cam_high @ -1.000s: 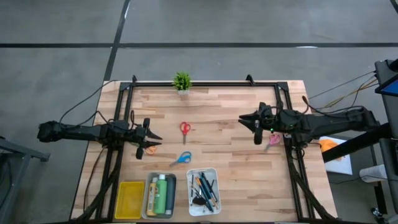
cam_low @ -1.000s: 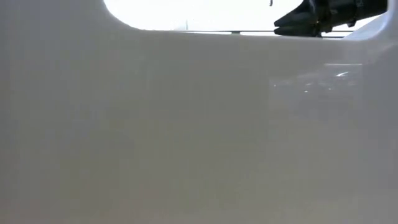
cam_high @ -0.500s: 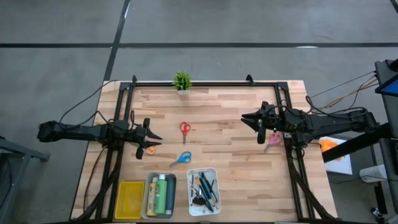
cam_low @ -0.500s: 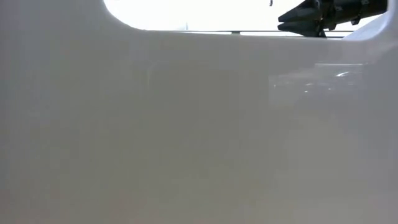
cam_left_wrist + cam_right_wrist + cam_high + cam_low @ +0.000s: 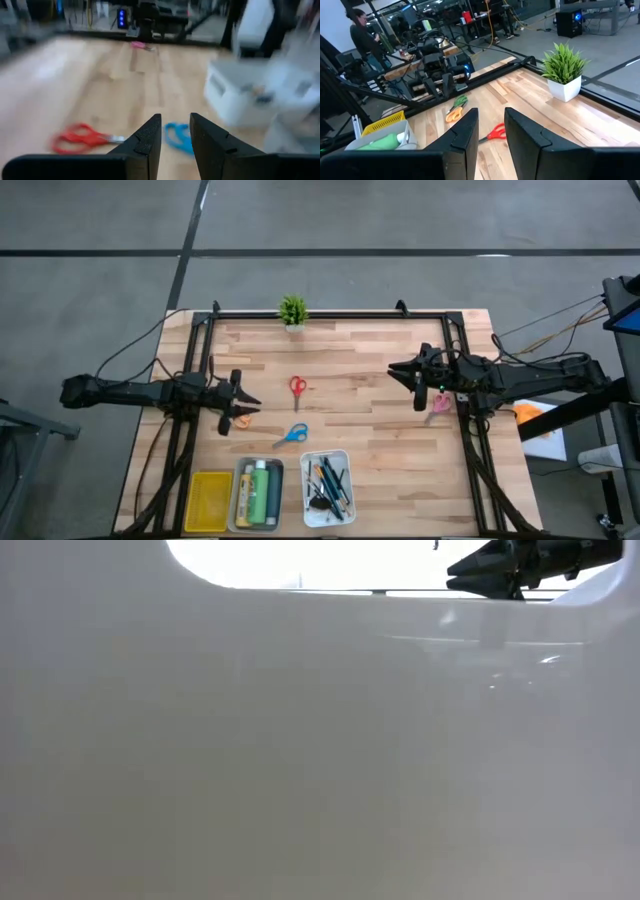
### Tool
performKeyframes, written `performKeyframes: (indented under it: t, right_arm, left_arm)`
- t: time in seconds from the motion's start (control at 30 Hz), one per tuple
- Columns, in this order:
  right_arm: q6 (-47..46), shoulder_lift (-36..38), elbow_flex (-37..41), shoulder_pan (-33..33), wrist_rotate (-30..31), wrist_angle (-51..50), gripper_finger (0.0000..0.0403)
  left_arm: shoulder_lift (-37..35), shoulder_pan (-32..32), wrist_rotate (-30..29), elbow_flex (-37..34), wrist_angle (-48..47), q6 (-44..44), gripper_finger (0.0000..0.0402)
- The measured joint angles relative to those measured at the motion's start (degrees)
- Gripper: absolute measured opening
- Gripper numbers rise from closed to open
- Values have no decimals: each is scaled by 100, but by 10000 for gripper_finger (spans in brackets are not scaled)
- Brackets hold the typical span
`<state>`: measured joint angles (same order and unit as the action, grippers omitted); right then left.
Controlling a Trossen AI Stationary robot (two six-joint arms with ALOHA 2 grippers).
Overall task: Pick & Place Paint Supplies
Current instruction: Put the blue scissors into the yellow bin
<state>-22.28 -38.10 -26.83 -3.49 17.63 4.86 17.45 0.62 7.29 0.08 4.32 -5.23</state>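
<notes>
No readable writing; green bottle (image 5: 262, 492) label seemingly blank.

Left arm reaches in level from the left edge of the table (image 5: 380, 440); left gripper (image 5: 232, 402) hovers over that side, fingers (image 5: 147, 140) parted by a narrow gap. Right arm reaches in from the table's right edge; right gripper (image 5: 415, 385) hovers there, fingers (image 5: 462, 132) also slightly apart.

Matt pale wood table (image 5: 360, 410); glossy white tray (image 5: 345, 480).
</notes>
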Motion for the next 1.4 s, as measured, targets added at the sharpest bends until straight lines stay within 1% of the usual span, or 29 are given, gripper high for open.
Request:
performKeyframes:
  t: [0.07,0.1,0.13,0.17,0.23,0.33,0.43,0.57,0.67,0.8,0.87,0.97,1.07,1.13,1.27,1.4]
  right_arm:
    - [-9,-6,0,0,0,-1,93]
    - [-8,-16,0,0,2,0,93]
    - [-4,-22,-2,0,2,0,93]
    - [-4,-25,-2,0,0,-1,93]
    - [-21,-35,-2,0,2,-3,93]
    - [-18,-41,-2,0,0,-4,93]
    - [-19,-42,-2,0,0,-2,93]
    - [-17,-43,-2,0,2,-2,93]
    - [-19,-45,-2,0,2,-2,93]
    - [-17,-45,-2,0,0,-2,93]
    - [-17,-45,-2,0,2,-2,93]
    - [-16,-49,-2,0,2,-2,93]
    - [-17,-49,-2,0,2,-2,93]
    - [-17,-49,-2,0,1,-2,93]
    - [-17,-49,-2,0,2,-2,93]
    - [-16,-49,-2,0,1,-2,93]
  left_arm:
    - [1,19,14,16,234,-1353,104]
    - [-3,65,-5,95,149,-1980,104]
    - [13,91,19,231,-29,-2415,104]
    - [14,99,120,389,-256,-2550,104]
    - [49,93,323,789,-759,-2411,104]
    - [281,98,321,1480,-1631,-2199,104]
    - [755,98,325,2216,-2173,-2163,104]
    - [1697,90,328,2969,-2722,-2080,104]
    - [2478,81,411,3377,-2818,-1652,104]
    - [3550,76,479,3743,-2870,-1584,104]
    - [4027,76,476,3878,-2881,-1699,104]
    - [4705,76,478,4096,-2761,-2202,104]
    - [5318,76,478,4390,-2599,-2338,104]
    - [5698,71,477,4651,-2808,-2354,104]
    - [6341,-22,472,5248,-3536,-2349,104]
    - [6922,-76,82,5669,-4051,-2392,104]
